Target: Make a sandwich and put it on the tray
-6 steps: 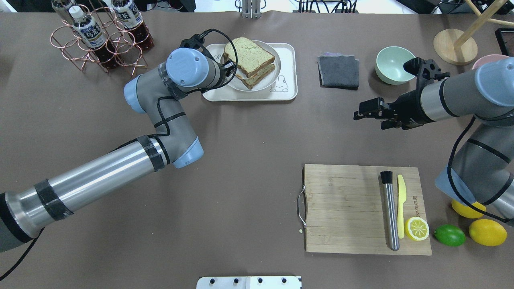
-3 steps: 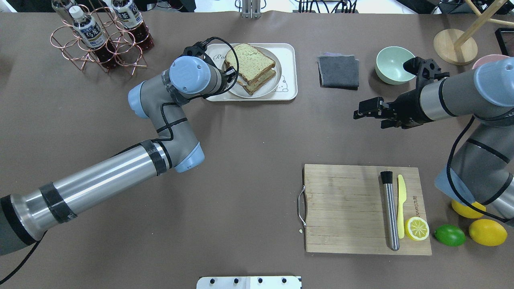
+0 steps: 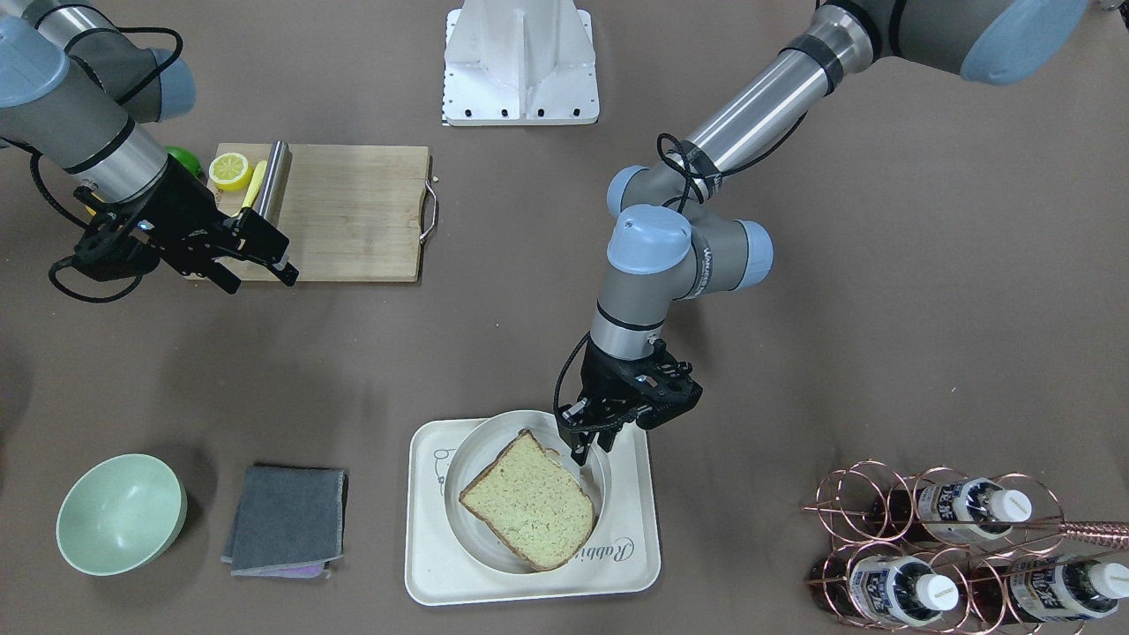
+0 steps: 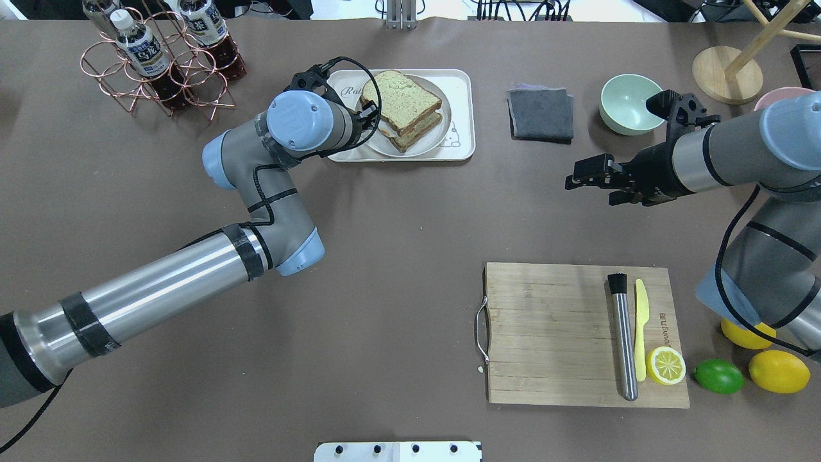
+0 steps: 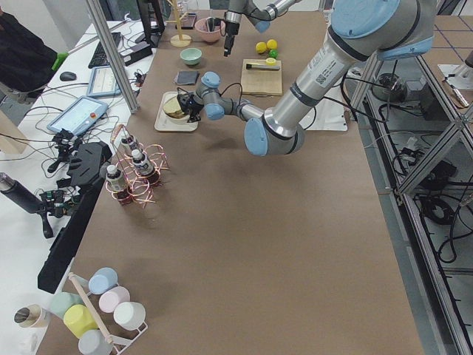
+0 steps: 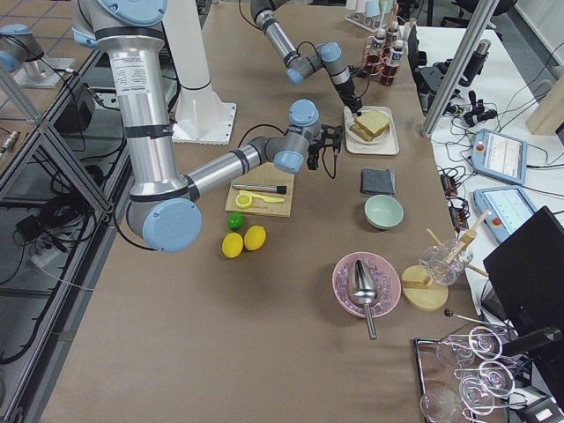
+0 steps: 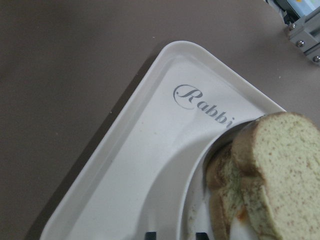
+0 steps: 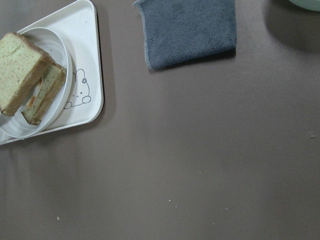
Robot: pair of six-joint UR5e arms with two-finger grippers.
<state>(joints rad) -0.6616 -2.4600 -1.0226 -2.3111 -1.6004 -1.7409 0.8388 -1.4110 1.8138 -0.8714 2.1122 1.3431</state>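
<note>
The sandwich [image 3: 529,511], two slices of brown-crusted bread with a bit of orange showing between them, lies on a round pale plate [image 3: 476,454]. The plate sits on the cream tray [image 3: 423,573] marked "Rabbit" at the far side of the table. My left gripper [image 3: 582,451] is opening at the plate's rim at the sandwich's left; in the left wrist view its fingertips [image 7: 150,235] straddle the rim. My right gripper [image 4: 580,176] is open and empty, above bare table right of the tray.
A grey cloth [image 4: 541,114] and a green bowl [image 4: 630,102] lie right of the tray. A copper bottle rack [image 4: 160,58] stands to its left. A wooden cutting board [image 4: 551,333] holds a muddler, a yellow knife and a lemon half; a lime [image 4: 718,375] lies beside it.
My left gripper has begun to let go of the plate with the sandwich on the tray. The right arm has stayed still.
</note>
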